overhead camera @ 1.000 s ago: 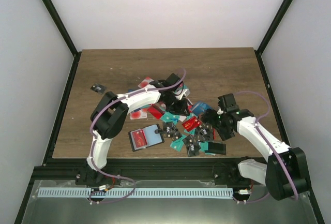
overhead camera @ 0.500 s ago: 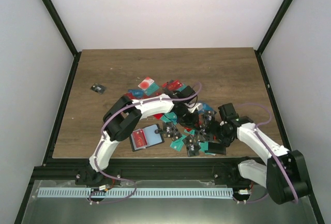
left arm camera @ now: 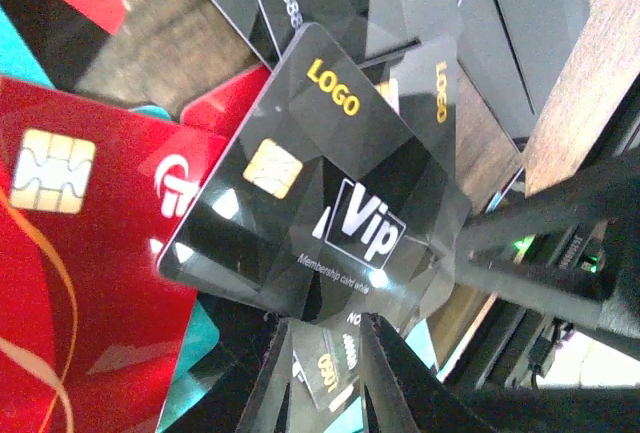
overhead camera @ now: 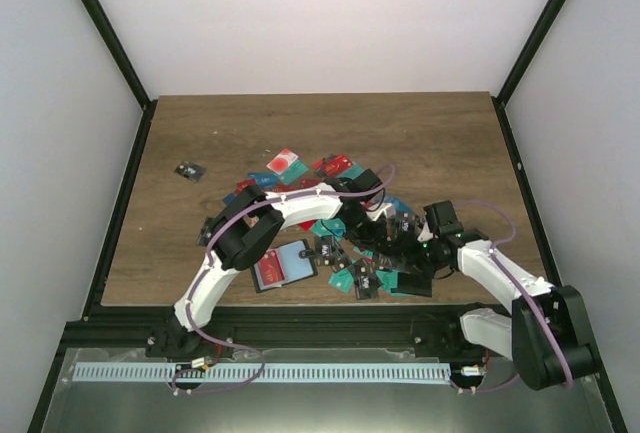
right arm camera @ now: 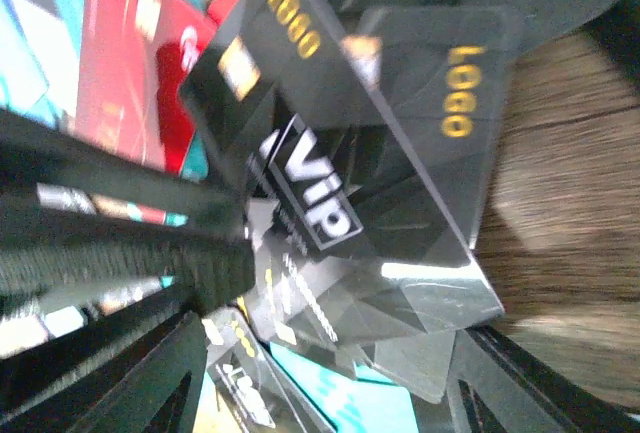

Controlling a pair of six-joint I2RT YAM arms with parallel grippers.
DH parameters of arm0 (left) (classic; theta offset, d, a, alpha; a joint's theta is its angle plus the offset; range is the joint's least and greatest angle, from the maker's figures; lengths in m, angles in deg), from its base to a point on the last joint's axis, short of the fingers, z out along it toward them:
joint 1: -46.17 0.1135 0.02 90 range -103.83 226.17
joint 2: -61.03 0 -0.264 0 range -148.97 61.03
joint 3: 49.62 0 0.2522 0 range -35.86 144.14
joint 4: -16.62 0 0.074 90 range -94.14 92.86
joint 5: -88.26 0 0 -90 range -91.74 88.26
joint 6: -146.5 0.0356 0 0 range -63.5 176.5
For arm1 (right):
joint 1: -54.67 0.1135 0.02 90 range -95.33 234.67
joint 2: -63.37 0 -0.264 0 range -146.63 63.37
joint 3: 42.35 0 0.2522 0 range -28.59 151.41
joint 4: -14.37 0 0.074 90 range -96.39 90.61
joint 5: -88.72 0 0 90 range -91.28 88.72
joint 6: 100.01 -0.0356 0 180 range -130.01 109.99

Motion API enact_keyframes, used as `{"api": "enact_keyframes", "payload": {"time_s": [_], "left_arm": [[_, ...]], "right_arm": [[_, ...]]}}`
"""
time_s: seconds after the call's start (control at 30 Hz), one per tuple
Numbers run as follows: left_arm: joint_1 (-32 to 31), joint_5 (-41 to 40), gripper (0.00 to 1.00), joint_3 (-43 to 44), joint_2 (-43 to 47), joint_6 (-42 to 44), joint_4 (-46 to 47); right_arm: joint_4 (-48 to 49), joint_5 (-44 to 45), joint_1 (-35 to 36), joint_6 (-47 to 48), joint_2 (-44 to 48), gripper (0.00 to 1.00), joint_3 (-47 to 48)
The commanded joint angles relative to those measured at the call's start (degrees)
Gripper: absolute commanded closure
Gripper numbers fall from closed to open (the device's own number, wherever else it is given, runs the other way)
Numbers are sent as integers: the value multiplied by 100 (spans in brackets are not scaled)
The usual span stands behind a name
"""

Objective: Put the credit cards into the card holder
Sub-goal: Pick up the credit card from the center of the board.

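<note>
My left gripper is part open at the lower edge of a black "Vip" credit card on the pile of red, teal and black credit cards. In the top view the left gripper sits over the right part of the pile. My right gripper is open, its fingers standing wide on either side of the same black card's free corner, without pinching it. The card holder lies open at the pile's near left, showing a red card.
A small black item lies alone at the far left of the wooden table. Red chip cards lie under the "Vip" card. Teal cards reach toward the table's near edge. The two arms are close together over the pile.
The left arm swung from the back of the pile toward the near right. The right gripper shifted left to meet it, and its jaws narrowed somewhat.
</note>
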Motion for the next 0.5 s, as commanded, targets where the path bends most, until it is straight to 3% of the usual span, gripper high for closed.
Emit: {"api": "enact_keyframes", "payload": {"time_s": [0.0, 0.17, 0.47], "left_arm": [[-40, -121, 78, 181, -353, 438, -129], [-20, -106, 78, 159, -269, 709, -292], [-28, -119, 78, 204, -297, 693, -241]], "right_arm": [[666, -1172, 42, 142, -74, 34, -338], [157, -746, 41, 286, 290, 33, -256], [-475, 380, 37, -384, 642, 26, -283]]}}
